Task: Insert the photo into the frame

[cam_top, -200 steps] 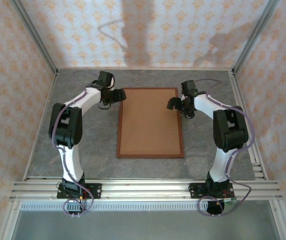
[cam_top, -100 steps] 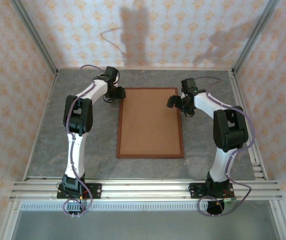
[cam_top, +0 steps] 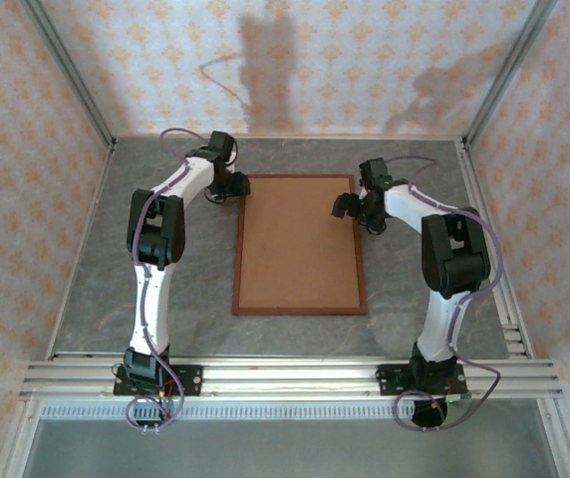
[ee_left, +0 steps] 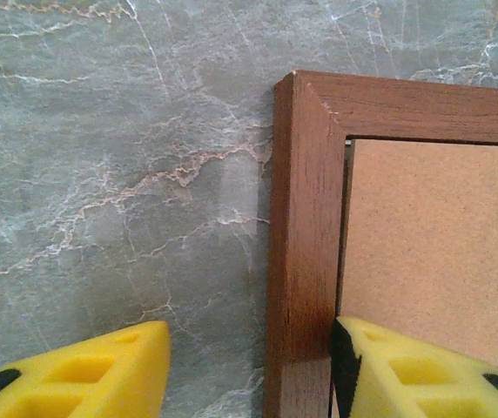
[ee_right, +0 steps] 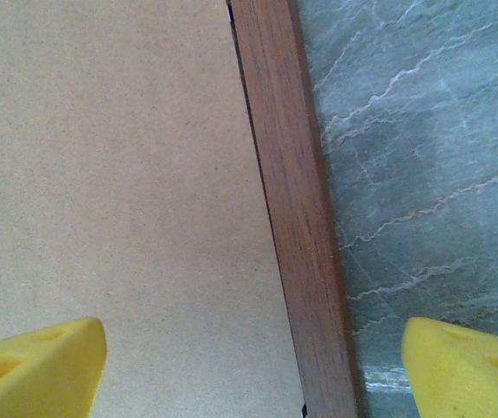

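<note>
Frame (cam_top: 300,312), backing board (cam_top: 300,244) uppermost, mid-table (cam_top: 205,319): left gripper (ee_left: 249,366) half open and right gripper (ee_right: 253,366) open, straddling its side rails near the far corners; grasp step, closing on the rails probably next.

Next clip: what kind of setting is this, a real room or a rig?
Probably a lab test booth dressed as a room: wallpaper panels between aluminium posts, a marble-look tabletop, and the left arm and right arm bolted to a metal rail, flanking the frame.
</note>
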Robot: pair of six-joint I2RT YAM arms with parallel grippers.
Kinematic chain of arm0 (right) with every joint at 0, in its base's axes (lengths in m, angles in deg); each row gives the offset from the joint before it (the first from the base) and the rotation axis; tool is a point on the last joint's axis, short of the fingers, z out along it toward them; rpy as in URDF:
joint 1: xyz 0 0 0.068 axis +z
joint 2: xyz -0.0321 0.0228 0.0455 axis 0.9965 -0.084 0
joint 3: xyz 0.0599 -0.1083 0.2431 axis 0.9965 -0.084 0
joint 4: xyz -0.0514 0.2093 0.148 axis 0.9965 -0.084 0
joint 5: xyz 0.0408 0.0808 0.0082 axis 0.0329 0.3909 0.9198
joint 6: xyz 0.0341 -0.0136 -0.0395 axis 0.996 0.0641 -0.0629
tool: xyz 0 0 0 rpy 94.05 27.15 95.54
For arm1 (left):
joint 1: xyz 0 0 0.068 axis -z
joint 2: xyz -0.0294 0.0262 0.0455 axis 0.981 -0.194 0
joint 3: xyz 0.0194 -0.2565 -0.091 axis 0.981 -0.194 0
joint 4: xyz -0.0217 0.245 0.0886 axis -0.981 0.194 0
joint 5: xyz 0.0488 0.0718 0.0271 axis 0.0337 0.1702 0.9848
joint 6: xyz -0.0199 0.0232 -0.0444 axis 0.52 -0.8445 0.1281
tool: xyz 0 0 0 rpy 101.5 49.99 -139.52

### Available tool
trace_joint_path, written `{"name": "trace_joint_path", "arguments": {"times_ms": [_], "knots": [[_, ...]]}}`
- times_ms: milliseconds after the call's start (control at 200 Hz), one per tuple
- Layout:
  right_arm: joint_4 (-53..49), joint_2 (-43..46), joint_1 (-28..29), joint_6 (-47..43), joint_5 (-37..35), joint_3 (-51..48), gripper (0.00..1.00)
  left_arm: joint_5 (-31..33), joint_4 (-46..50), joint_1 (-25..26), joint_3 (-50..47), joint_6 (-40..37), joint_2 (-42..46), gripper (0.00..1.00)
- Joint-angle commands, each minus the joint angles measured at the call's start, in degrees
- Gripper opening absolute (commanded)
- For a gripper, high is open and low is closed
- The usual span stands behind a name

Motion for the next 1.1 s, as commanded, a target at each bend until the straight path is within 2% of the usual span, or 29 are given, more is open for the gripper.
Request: {"name": "trace_joint_path", "arguments": {"times_ms": [0, 290, 465, 591, 751, 856, 961, 1096], "knots": [[0.5, -0.9, 0.5, 1.0, 1.6, 1.7, 0.88, -1.3, 3.7, -0.6, 0.2, -1.4, -1.4, 0.53], [2.1, -1.1, 0.6, 2.3, 5.2, 2.2, 0.87, -5.6, -0.3, -0.3, -5.5, 1.0, 4.0, 0.55], [0.7, -1.7, 0.6, 1.8, 4.5, 4.3, 0.87, -5.2, -3.1, -0.4, -10.1, 2.7, 9.1, 0.56], [-1.2, -1.0, 0.6, 0.5, 1.9, 5.2, 0.86, -3.4, -3.9, -0.6, -12.5, 3.6, 12.5, 0.61], [-3.5, 2.5, 0.6, -1.8, -3.8, 3.7, 0.87, -3.5, -10.0, -0.6, -23.4, 6.7, 20.9, 0.68], [-1.7, 2.9, 0.6, -0.7, -1.8, 1.3, 0.87, -5.5, -15.5, -0.2, -31.7, 8.9, 25.9, 0.69], [0.9, 2.7, 0.6, 0.7, 1.1, -0.9, 0.87, -5.4, -15.0, 1.0, -34.0, 7.7, 26.1, 0.69], [1.1, 2.5, 0.6, 0.6, 1.1, -2.0, 0.86, -2.4, -12.3, 2.4, -34.6, 5.4, 24.9, 0.66]]}}
